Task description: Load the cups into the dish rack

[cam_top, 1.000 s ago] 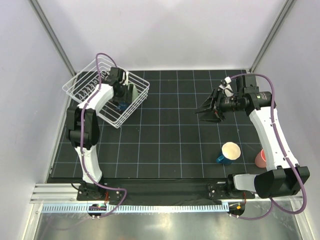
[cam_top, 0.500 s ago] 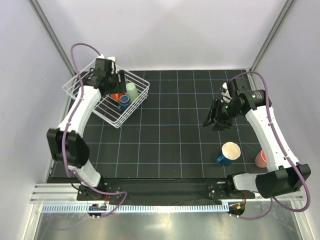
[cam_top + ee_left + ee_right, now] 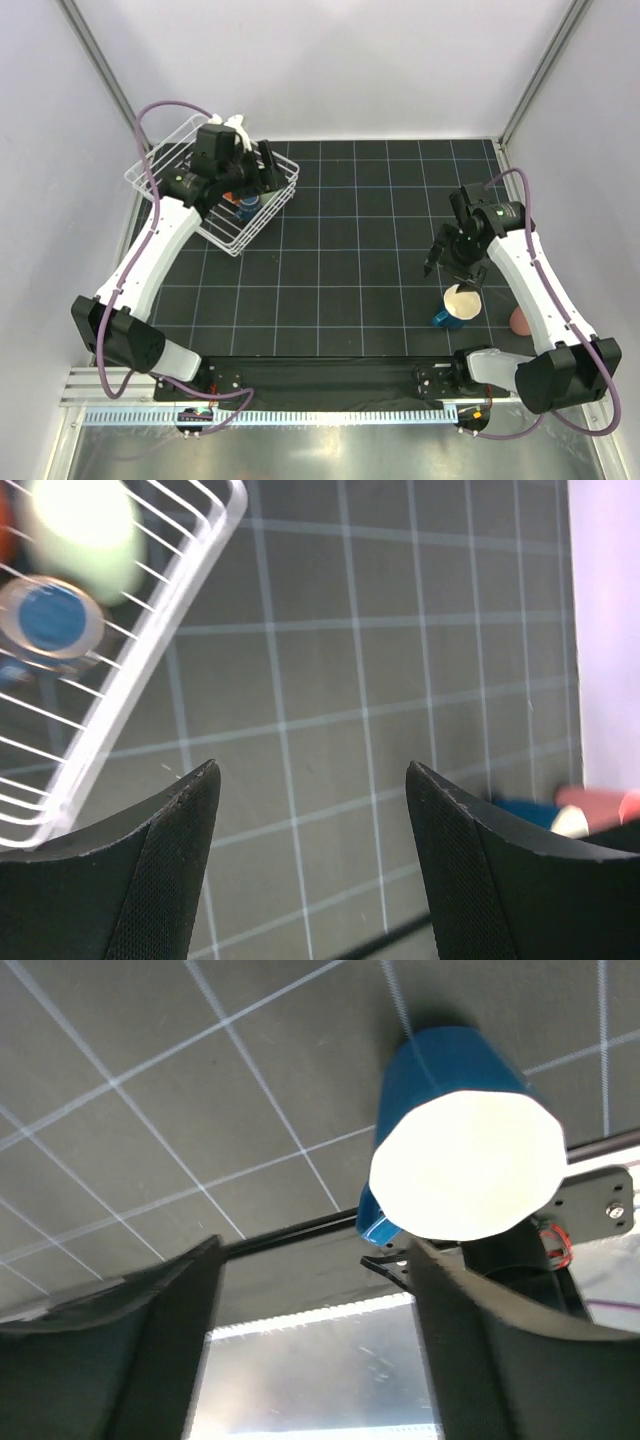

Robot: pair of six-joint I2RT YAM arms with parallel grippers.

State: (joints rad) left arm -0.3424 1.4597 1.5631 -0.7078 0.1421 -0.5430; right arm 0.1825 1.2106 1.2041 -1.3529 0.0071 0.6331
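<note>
Top external first: right gripper [image 3: 455,268] over the near right of the mat [image 3: 340,250], jaws spread wide, nothing between them. Just near of it and lower, the blue mug [image 3: 458,305], upright, cream mouth up, handle to its near left. From the right wrist: mug ahead of the fingers [image 3: 150,1340] and off toward the right-hand one, not centred in the gap; likely needs a sideways shift before coming down over the rim. Right arm [image 3: 535,270] plainly the nearer to it. Left gripper [image 3: 262,170] at the far left, above the right-hand edge of the dish rack [image 3: 225,235], also wide open and empty.

Count: one rack, two grippers, five cups. Three in the rack: pale green cup [image 3: 80,525], orange cup [image 3: 231,196], and a cup with a round blue base [image 3: 50,625], possibly the clear glass, too blurred to be sure. Two on the mat: the mug, and a pink cup [image 3: 518,320] at the near right, part hidden behind the right arm
</note>
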